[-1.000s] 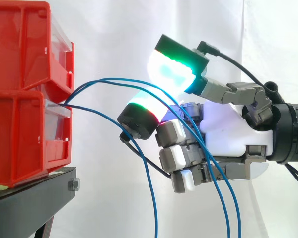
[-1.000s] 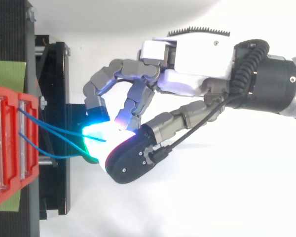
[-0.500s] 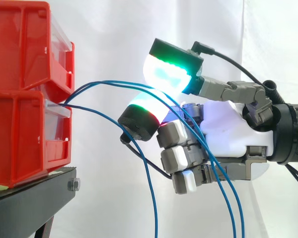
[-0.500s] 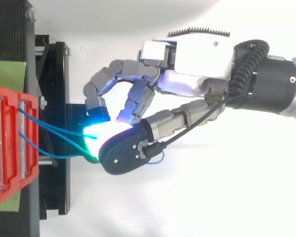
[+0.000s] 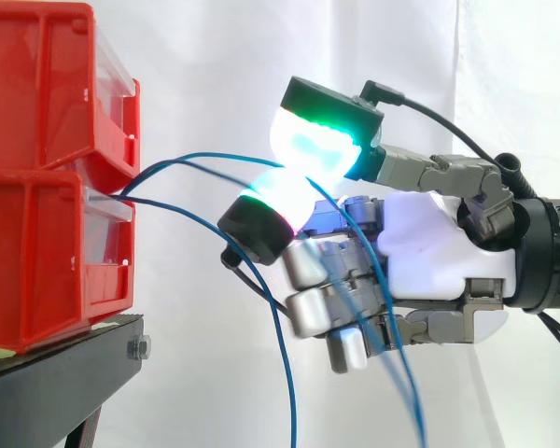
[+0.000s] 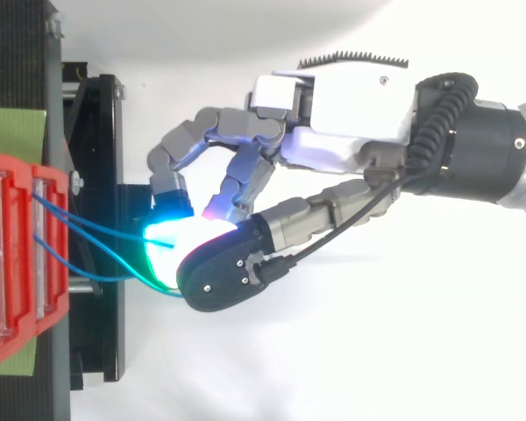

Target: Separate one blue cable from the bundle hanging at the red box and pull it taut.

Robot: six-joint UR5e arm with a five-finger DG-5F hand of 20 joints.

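1. Two stacked red bins (image 5: 37, 187) sit on a black stand (image 5: 56, 383) at the left, before a white curtain (image 5: 215, 65)
2. The blue cables (image 5: 191, 161) leave the front of the bins where the two meet and arc right to the hand (image 5: 429, 252)
3. The hand's fingers are curled, and two glowing pads (image 5: 322, 140) close together, pinching one cable between them, while a second runs in front of the lower pad
4. Past the pinch, both drop slack across the curled fingers
5. A third cable sags beneath the lower pad and hangs down
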